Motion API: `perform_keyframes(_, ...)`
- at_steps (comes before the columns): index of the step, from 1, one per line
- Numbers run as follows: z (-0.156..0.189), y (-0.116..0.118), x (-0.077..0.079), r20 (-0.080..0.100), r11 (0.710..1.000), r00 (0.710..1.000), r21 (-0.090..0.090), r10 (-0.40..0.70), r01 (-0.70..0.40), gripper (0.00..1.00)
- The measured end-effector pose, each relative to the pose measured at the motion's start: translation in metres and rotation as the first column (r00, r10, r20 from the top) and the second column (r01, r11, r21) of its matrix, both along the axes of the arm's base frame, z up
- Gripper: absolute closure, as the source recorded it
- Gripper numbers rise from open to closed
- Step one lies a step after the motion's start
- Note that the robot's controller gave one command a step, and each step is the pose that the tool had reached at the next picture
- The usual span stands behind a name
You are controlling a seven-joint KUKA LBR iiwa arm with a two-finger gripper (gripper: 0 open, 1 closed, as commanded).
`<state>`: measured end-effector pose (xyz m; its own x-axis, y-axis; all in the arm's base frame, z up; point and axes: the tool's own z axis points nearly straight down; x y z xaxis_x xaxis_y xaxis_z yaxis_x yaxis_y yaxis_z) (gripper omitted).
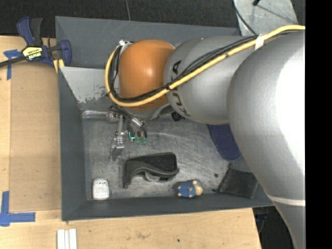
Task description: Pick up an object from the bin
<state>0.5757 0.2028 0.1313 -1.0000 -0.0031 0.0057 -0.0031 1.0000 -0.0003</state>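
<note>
Arm (249,82) comes in from right, fat grey links taking up most of that side and narrowing toward wrist at upper middle. Black lettering on link next to wrist. Orange cover (145,71) on wrist, rounded dome facing camera. Yellow cable (207,66) runs down arm from top right, loops round left edge of orange cover, tucks back under it. Gripper (126,136) pokes out below cover, pointing down, tiny green lights on it.

In the grey bin (72,160), black is seen on the curved piece (150,166) at 6 o'clock, white on the block (100,189) at 7.
</note>
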Motion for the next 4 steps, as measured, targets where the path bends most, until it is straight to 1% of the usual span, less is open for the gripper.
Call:
perform_keyframes(1,-0.029,-0.058,-0.062,0.002,0.992,0.992,0.001,0.123,-0.123,0.0)
perform_keyframes(2,0.002,-0.115,-0.089,0.005,0.994,0.994,-0.002,0.109,-0.109,0.0)
perform_keyframes(3,-0.027,-0.163,-0.063,0.01,0.991,0.991,-0.002,0.131,-0.13,0.0)
perform_keyframes(4,-0.026,-0.16,-0.063,0.012,0.991,0.991,0.0,0.132,-0.132,1.0)
